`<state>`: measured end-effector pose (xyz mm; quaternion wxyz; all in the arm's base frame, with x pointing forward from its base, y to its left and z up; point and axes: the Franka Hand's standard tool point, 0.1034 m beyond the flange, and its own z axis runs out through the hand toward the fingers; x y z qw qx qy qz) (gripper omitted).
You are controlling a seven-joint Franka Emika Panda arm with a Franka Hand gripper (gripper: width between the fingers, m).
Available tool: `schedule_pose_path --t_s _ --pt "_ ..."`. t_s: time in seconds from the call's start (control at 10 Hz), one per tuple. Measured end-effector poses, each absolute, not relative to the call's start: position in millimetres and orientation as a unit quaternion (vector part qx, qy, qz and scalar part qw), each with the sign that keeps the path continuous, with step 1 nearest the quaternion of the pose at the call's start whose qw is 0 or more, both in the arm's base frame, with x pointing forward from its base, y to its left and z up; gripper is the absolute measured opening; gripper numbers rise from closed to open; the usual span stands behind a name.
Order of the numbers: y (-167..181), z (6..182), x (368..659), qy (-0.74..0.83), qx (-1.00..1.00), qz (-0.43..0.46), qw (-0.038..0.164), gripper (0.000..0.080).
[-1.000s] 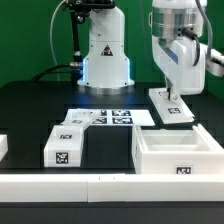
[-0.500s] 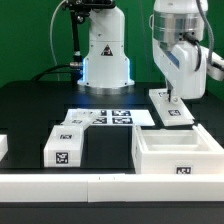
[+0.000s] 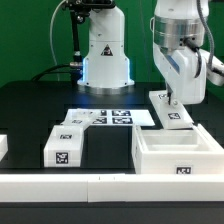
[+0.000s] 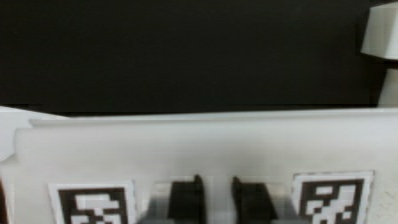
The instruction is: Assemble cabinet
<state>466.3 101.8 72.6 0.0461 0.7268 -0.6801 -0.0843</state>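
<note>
In the exterior view, the cabinet's large white box [image 3: 160, 168] stands open-topped at the front right. Just behind it a flat white tagged panel [image 3: 170, 112] is held above the black table. My gripper [image 3: 172, 97] comes straight down onto the panel's far end, fingers shut. In the wrist view, the panel [image 4: 196, 150] fills the lower half, with one tag on each side of my gripper [image 4: 219, 185]. The dark fingers [image 4: 183, 200] stand close together against the panel's face, with a narrow white strip between them. They pinch a thin part of it.
A smaller white block with two tags [image 3: 65, 148] sits at the front left. The marker board [image 3: 105, 118] lies mid-table before the arm's base [image 3: 105, 55]. A long white border rail [image 3: 100, 195] runs along the front. A small white piece [image 3: 3, 148] shows at the left edge.
The hand above the fingers has shifted slightly towards the exterior view's right. The fingertips stay on the panel, which has barely moved.
</note>
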Motion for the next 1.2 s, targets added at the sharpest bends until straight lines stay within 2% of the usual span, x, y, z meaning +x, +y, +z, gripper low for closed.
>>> schedule_pose_path --t_s 0.2,0.4,0.6,0.8,1.2 --pt "102 72.3 466 -0.680 0.727 -0.084 0.047 0.0064" --pt "107 81.2 458 -0.710 0.697 -0.088 0.050 0.0064" --pt "115 82.2 428 -0.716 0.689 -0.094 0.065 0.0064" --pt "119 75.2 421 -0.712 0.691 -0.096 0.077 0.0064" --pt "120 76.2 422 -0.715 0.689 -0.093 0.072 0.0064"
